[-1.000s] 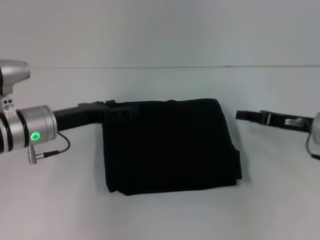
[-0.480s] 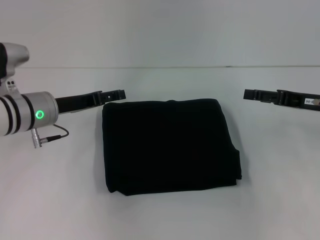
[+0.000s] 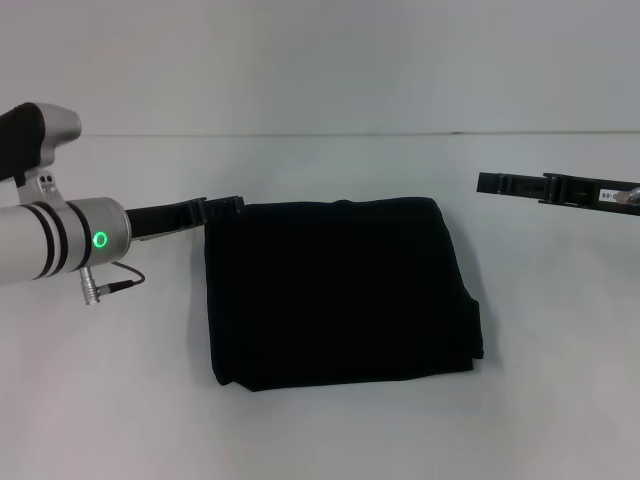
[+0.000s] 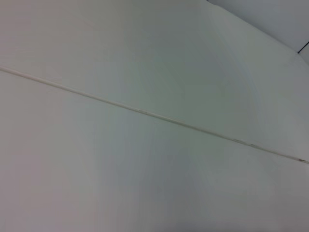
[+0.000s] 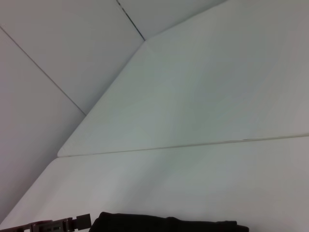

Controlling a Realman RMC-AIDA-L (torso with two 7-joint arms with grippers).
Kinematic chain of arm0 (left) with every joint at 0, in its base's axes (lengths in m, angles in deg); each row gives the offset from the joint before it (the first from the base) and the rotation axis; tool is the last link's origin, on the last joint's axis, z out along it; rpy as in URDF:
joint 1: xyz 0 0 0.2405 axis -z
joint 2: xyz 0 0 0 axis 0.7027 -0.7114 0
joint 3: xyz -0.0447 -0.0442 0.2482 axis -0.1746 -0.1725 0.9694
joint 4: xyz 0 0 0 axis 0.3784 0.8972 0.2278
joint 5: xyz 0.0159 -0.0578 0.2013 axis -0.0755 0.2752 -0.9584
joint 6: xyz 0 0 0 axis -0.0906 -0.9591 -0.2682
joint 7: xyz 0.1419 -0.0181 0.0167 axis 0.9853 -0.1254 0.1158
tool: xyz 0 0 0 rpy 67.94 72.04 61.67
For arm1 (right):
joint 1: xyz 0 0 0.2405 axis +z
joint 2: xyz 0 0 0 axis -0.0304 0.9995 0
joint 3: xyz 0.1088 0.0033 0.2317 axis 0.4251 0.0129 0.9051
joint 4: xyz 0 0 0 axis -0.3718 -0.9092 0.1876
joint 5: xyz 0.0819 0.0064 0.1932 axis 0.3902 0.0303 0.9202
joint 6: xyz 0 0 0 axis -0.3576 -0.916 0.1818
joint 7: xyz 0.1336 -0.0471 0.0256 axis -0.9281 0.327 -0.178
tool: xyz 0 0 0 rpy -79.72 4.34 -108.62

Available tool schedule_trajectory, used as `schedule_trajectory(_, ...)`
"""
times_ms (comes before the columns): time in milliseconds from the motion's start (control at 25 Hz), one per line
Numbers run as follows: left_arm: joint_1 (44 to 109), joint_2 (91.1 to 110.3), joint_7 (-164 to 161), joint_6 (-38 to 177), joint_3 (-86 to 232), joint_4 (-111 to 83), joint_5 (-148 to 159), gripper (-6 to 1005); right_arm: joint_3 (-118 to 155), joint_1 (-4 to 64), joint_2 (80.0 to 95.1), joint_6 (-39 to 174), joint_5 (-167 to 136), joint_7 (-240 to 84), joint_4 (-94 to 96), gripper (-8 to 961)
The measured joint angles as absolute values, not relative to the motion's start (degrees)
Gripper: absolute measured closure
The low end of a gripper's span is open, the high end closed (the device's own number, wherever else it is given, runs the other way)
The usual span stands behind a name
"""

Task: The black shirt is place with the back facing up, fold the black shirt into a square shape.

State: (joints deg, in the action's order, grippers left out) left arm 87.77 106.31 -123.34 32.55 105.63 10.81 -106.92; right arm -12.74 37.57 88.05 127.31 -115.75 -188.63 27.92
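— Head view first: black shirt (image 3: 340,290) folded to a near-square, flat mid-worktop (image 3: 560,400). Left hand (image 3: 225,207) at far left corner, right hand (image 3: 492,182) well clear; grip on either?
— No, both open. Left wrist: bare worktop only. Right wrist: shirt edge, left hand beside it.

Plain black shirt (image 3: 340,290), white table (image 3: 320,430), black left hand (image 3: 225,205), glowing green wrist light (image 3: 100,239)
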Motion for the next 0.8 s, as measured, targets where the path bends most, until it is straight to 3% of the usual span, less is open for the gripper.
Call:
schedule_trajectory(280, 88.1, 106.28, -123.0, 32.0, 107.2, 9.7, -107.0, 50, -12.8, 37.8, 88.18, 127.0, -115.7, -188.5, 27.6, 101)
schedule_trajectory(800, 88.1, 106.64, -121.7, 32.9, 108.9, 9.9, -106.5, 186, -12.4, 37.8, 88.38, 127.0, -115.7, -187.1, 27.3, 100)
